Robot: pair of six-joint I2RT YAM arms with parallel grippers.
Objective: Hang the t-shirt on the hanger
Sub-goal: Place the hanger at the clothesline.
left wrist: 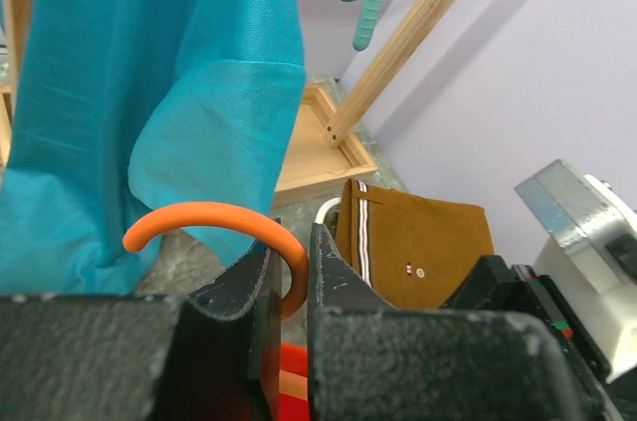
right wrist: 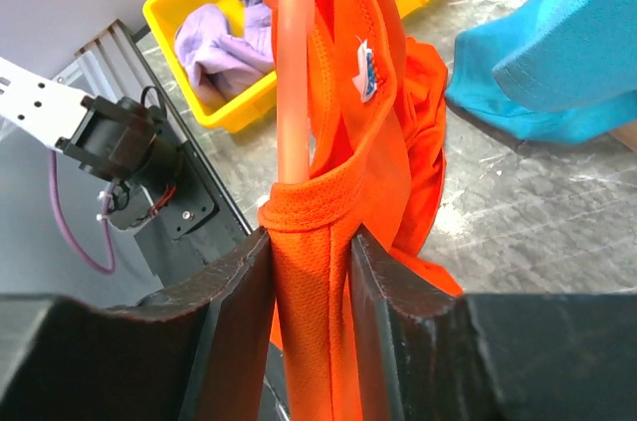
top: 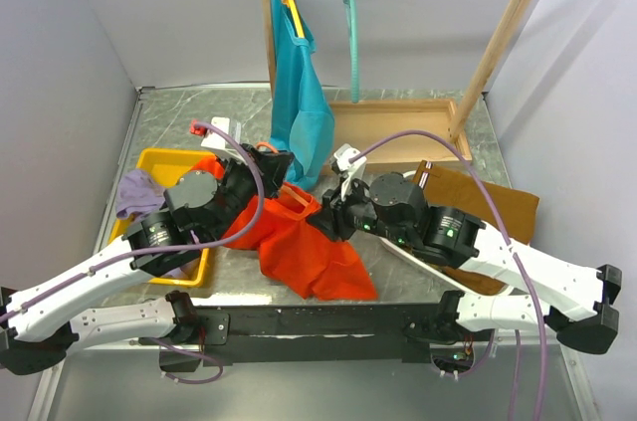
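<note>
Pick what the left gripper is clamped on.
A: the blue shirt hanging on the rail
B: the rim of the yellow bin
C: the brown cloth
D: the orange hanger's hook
D: the left wrist view shows the left gripper shut around the curved hook of the hanger.

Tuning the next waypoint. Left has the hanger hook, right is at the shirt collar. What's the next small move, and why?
Probably: right gripper lets go of the t-shirt collar at the hanger arm while the left gripper holds steady. Left is shut on the hook; right is opening around the collar hem, and the hanger arm only just reaches into that fold.
</note>
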